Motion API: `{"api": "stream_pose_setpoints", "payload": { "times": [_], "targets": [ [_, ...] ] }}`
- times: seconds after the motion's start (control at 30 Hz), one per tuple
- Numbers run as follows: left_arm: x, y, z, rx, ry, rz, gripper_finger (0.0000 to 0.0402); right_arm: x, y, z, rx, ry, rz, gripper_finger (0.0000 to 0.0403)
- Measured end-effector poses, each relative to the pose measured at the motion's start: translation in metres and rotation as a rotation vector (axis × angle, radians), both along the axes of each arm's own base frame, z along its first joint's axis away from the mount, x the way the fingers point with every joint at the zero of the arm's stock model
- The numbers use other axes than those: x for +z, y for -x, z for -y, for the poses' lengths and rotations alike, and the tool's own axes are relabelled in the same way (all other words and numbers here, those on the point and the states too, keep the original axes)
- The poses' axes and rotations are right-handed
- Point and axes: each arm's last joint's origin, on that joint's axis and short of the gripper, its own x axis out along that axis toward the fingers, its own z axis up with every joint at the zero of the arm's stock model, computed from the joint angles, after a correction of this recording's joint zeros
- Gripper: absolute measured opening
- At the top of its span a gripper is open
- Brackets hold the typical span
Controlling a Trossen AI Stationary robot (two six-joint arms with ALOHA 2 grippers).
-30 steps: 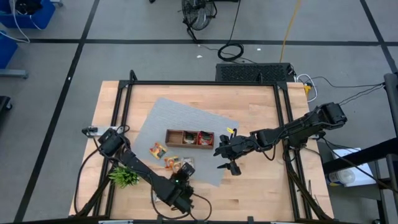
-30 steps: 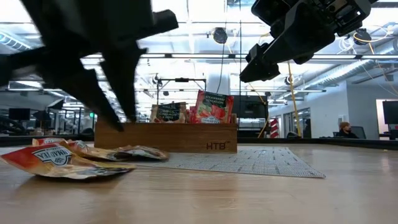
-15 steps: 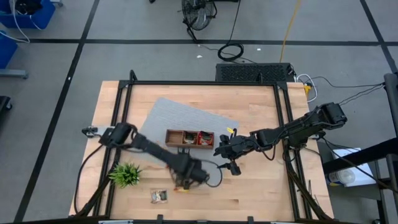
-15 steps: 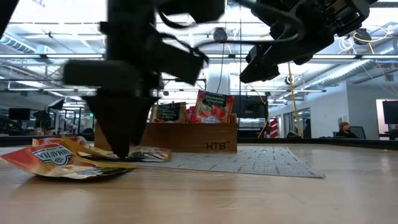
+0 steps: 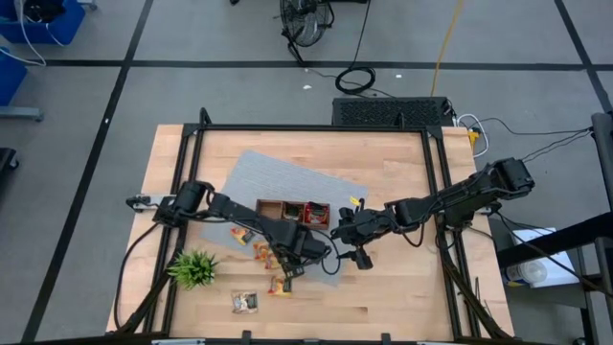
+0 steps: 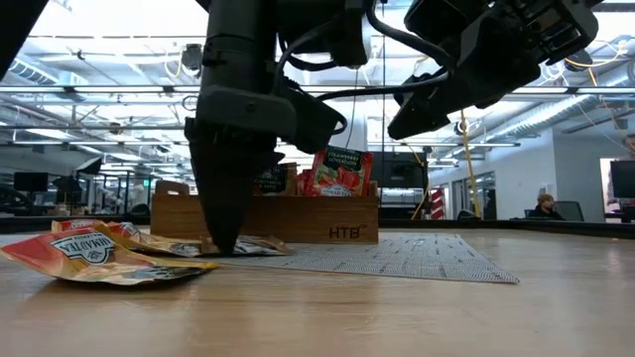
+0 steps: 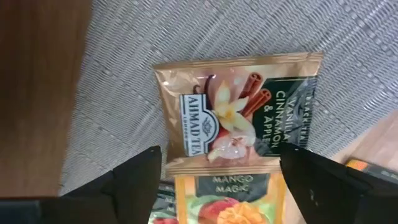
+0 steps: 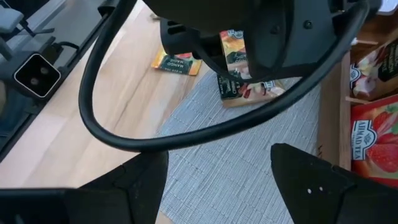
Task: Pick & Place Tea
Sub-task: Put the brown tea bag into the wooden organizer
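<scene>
The left gripper [image 7: 217, 180] hangs low over the loose tea sachets just in front of the brown wooden 3-compartment tray [image 5: 271, 208], its fingers spread with nothing between them. Directly under it lie a tan vanilla-and-cinnamon sachet [image 7: 239, 106] on the grey woven mat [image 7: 186, 31] and an orange mango sachet [image 7: 225, 198] overlapping its near edge. The right gripper [image 8: 217, 177] waits at the tray's right end, raised off the table, fingers apart and empty.

The risk I see: those 2 sachets overlap (flat, slippery foil), so a pinch here could lift both at once, or skid 1 off the mat instead of gripping it. The arms also sit close together beside the tray, and the left arm's cable loops right across the right wrist view, so a snag looks possible.

The left wrist view best shows the overlap and the printing. The high view shows the strays: more sachets [image 5: 261, 252] in front of the tray and 1 dark sachet [image 5: 246, 302] well out on the bare wood, near the small green spiky plant [image 5: 192, 269]. The low view adds red sachets [image 6: 340, 170] standing upright in the tray.
</scene>
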Motion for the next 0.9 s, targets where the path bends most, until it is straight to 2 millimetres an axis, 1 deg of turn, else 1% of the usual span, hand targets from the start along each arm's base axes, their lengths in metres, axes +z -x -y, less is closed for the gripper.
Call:
{"api": "stream_pose_setpoints", "payload": {
  "times": [0.2,0.27,0.4,0.5,0.6,0.67,0.73,0.8,0.9],
  "targets": [
    [0.0,0.0,0.0,-0.016,-0.075,0.021,0.0328,0.0,0.0,0.0,0.01,0.013,0.005,0.0263],
    [-0.003,0.0,0.0,-0.033,-0.082,0.036,0.0325,0.0,0.0,0.0,0.01,0.013,0.005,0.0263],
    [-0.009,0.0,-0.003,-0.036,-0.04,0.054,0.0315,0.0,0.0,0.0,0.009,0.013,0.006,0.0263],
    [-0.014,0.0,-0.004,-0.076,-0.005,0.073,0.0305,0.0,0.0,0.0,0.009,0.013,0.006,0.0263],
    [-0.015,-0.001,-0.003,-0.109,0.003,0.085,0.0288,0.0,0.0,0.0,0.01,0.012,0.006,0.0263],
    [-0.016,-0.002,-0.003,-0.124,0.014,0.092,0.0267,0.0,0.0,0.0,0.01,0.011,0.009,0.0263],
    [-0.016,-0.003,-0.002,-0.132,0.034,0.094,0.0234,0.0,0.0,0.0,0.012,0.01,0.01,0.0263],
    [-0.017,-0.003,-0.002,-0.142,0.044,0.093,0.0192,0.0,0.0,0.0,0.012,0.01,0.01,0.0263],
    [-0.017,-0.002,-0.002,-0.145,0.046,0.092,0.0116,0.0,0.0,0.0,0.012,0.01,0.011,0.0263]
  ]
}}
